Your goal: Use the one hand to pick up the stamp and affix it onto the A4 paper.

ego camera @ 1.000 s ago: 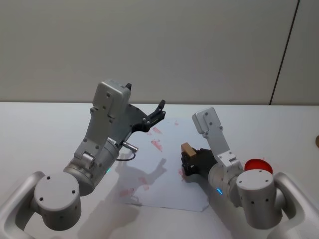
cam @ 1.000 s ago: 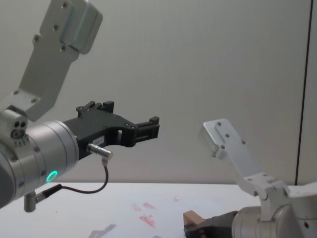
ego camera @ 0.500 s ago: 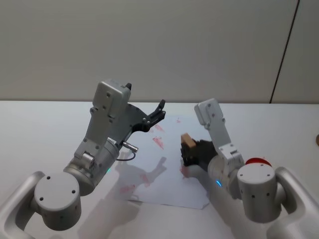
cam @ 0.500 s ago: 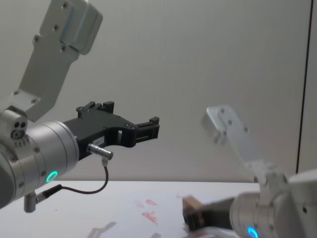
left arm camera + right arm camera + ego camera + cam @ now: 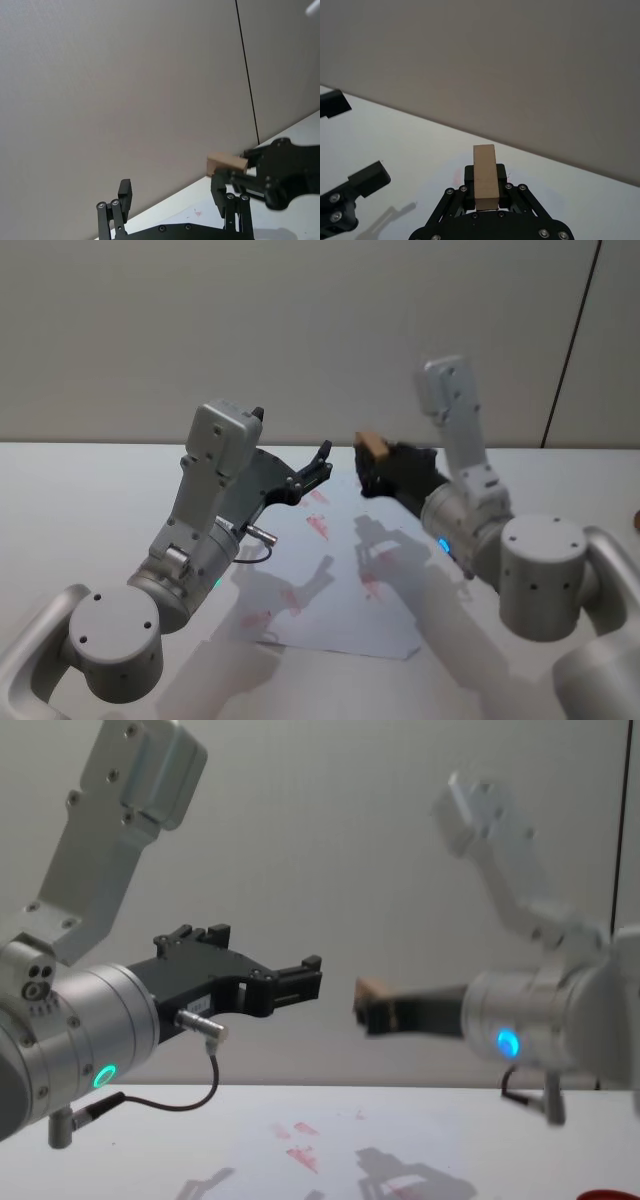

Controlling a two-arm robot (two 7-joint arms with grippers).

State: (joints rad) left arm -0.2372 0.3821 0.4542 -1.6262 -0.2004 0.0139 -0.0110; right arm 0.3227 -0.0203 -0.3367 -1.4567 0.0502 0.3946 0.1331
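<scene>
While my right hand (image 5: 368,468) hangs in the air clamped on the stamp (image 5: 372,445), the A4 paper (image 5: 335,615) lies flat on the surface (image 5: 80,500) well below it, dotted with red marks (image 5: 372,585). The step in hand, as I judge it, is bringing the stamp up away from the sheet. To stamp well I should turn the block's printing face square to the paper, lower it straight onto a bare patch clear of the marks, press evenly, and lift off without sliding so the print does not smear. The fingers grip the wooden block by its sides, and much of it sticks out past the fingertips. My left hand (image 5: 325,462) is parked just across from the right, raised off the surface, its fingers apart and holding nothing.
</scene>
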